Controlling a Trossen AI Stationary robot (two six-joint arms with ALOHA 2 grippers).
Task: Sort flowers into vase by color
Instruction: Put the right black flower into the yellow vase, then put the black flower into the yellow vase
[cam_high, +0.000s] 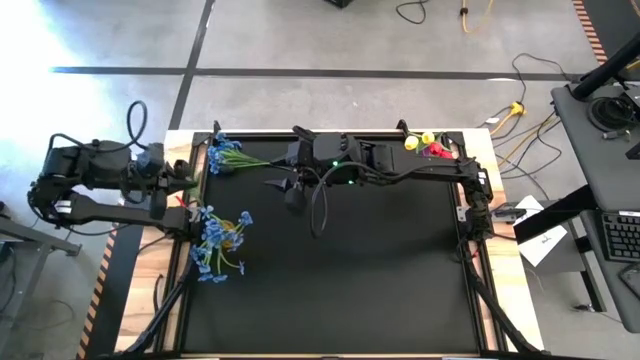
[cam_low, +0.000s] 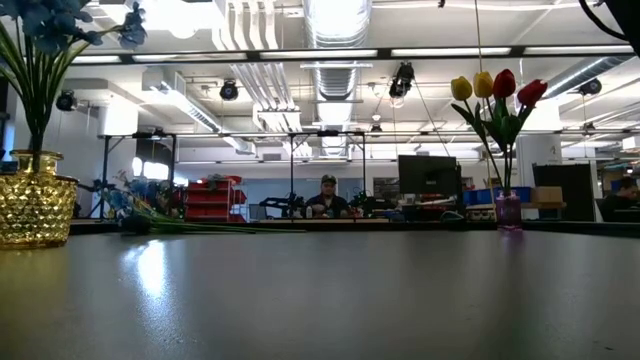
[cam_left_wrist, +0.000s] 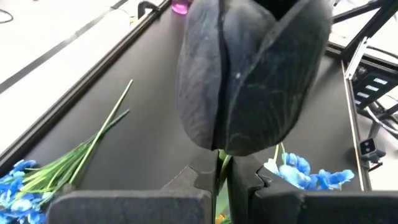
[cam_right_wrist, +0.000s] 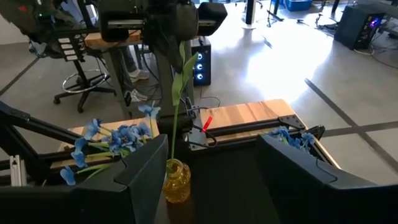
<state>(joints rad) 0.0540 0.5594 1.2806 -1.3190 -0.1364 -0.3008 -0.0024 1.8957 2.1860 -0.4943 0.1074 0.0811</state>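
**One flower pinched over the gold vase, drop not yet made**

One held flower (cam_right_wrist: 176, 106) hangs from the left gripper (cam_left_wrist: 221, 179), which is clenched on its thin green stem. The stem runs down with one leaf to the mouth of the gold vase (cam_right_wrist: 175, 182). We can't tell if its tip is inside yet. The dark head (cam_left_wrist: 249, 74) sits right at the left wrist camera, and we can't call its colour.

The gold vase stands near the tabletop's left edge and already carries blue flowers (cam_high: 218, 240). More loose blue flowers (cam_high: 226, 155) lie flat at the far left corner. The small purple vase (cam_low: 508, 211) at the far right corner holds yellow and red tulips (cam_low: 492, 88).

The right gripper (cam_right_wrist: 211, 171) waits over the left part of the tabletop (cam_high: 340, 290) near its far edge. Its fingers are spread with nothing between them, well apart from the vase.

Risks, as we judge them:
- The stem may miss the narrow mouth or snag on the blue blossoms, so a release drops it onto the tabletop.
- The pinch on such a thin stem is weak, so it could twist or slip early.
- Pushing down off-centre could tip the vase, which is top-heavy with flowers.
- If the head isn't blue, it lands in the wrong colour group.
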